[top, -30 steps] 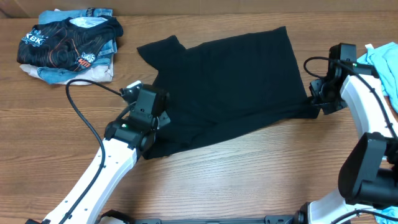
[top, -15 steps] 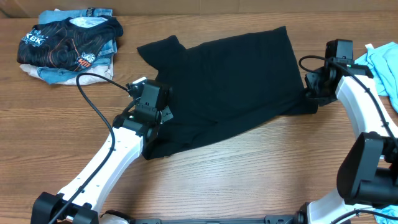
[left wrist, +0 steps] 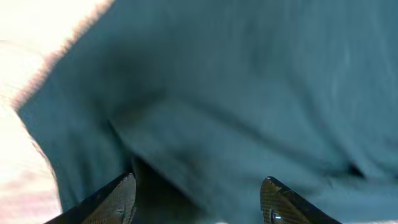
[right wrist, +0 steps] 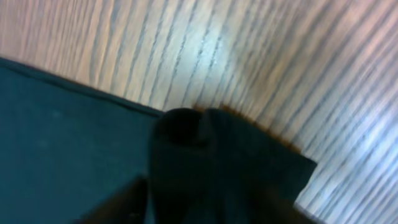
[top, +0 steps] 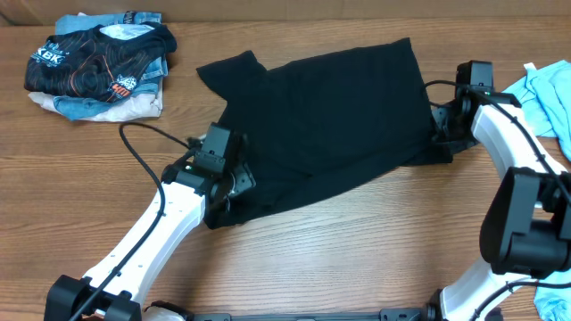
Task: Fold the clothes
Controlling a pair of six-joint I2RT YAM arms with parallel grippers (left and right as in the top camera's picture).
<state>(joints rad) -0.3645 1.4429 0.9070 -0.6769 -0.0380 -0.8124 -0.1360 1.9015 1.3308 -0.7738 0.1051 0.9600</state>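
The clothes, a plain black T-shirt, lie spread across the middle of the wooden table. My left gripper hovers over the shirt's lower left part. In the left wrist view its fingers stand wide apart, the gripper open above smooth dark fabric. My right gripper is at the shirt's right edge. In the right wrist view a bunched corner of the shirt lies on the wood between dim fingers that stand apart, so the gripper is open.
A pile of folded garments topped by a black printed shirt sits at the far left corner. A light blue garment lies at the right edge, behind the right arm. A black cable loops beside the left arm.
Both grippers have gone from shut to open, letting go of the shirt. The left gripper shifted slightly toward the near edge; the right gripper moved up along the shirt's right edge.
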